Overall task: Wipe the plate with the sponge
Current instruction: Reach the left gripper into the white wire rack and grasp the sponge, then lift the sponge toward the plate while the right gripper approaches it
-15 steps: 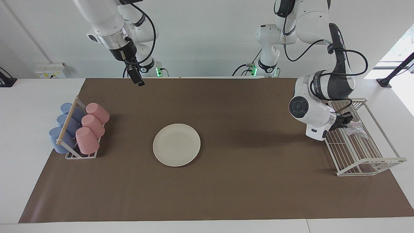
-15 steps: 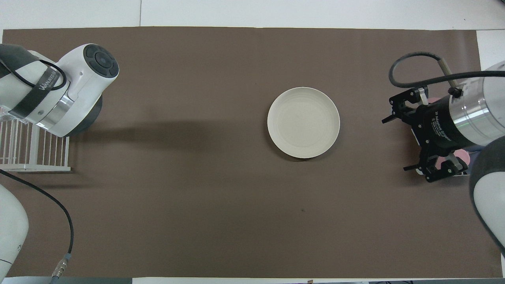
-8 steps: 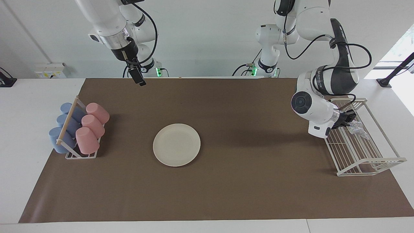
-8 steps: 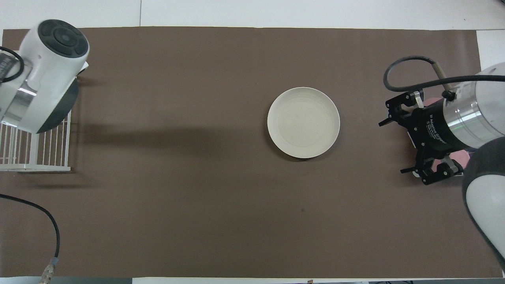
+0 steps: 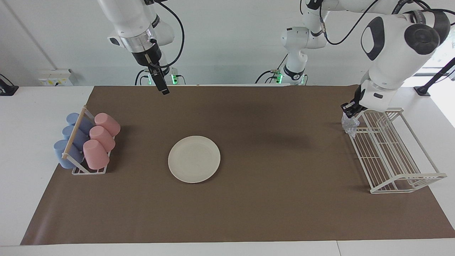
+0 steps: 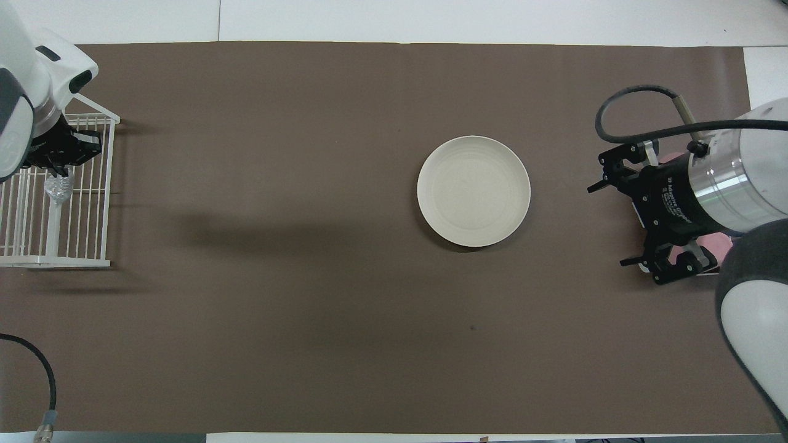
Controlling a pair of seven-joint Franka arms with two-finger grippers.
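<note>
— Looking for the sponge (image 5: 350,125)?

— Up in the air, pinched tight in the left hand (image 5: 350,113). Just over the wire rack (image 5: 407,176), about midway along its length, at the left arm's end of the desk. Well apart from the plate (image 5: 194,159).

— Hard to carry?

— Likely not. Looks soft, floppy and light. Best held by the top edge.

— Anything clearer from above?

— Yes: right hand (image 6: 608,225) spread open, waiting over the brown mat. From the front only: sponge hanging free, not lying on the wires.
</note>
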